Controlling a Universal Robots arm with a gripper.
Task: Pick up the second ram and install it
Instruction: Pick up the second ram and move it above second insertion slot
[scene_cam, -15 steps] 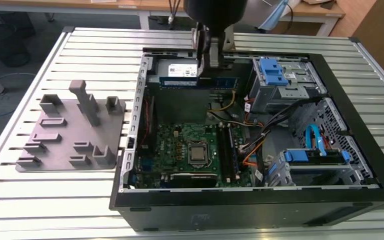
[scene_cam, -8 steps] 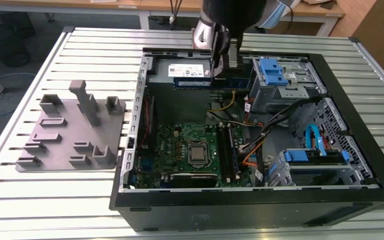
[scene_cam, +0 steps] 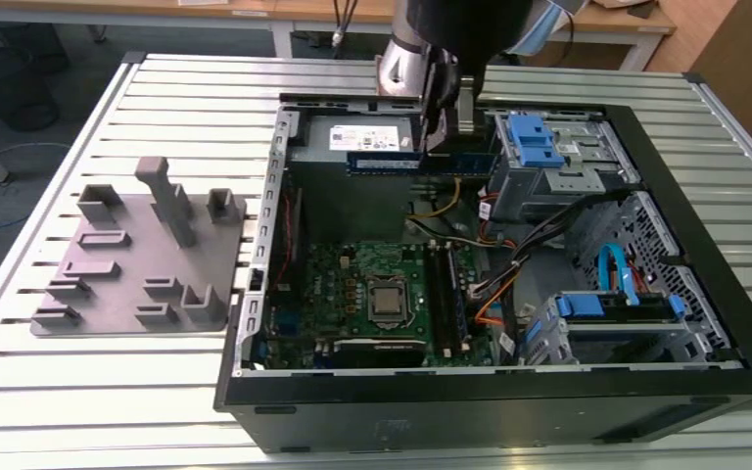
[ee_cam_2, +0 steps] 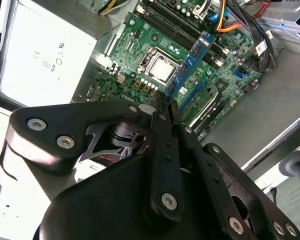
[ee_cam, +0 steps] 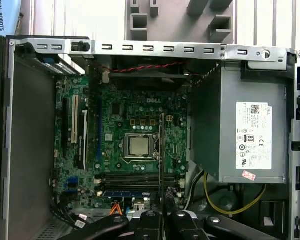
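Gripper clamps the second ram over the open case. Risk: tilt or offset at the memory slots could jam it.

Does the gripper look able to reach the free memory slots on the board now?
Probably yes. The gripper, shut on the memory stick, hangs over the open case; the free slots lie uncovered, with cables off to one side.

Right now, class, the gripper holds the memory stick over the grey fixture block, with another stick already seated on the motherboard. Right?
No. In the exterior view the gripper holds the second ram over the open computer case, not the grey fixture block. Another stick is seated on the motherboard.
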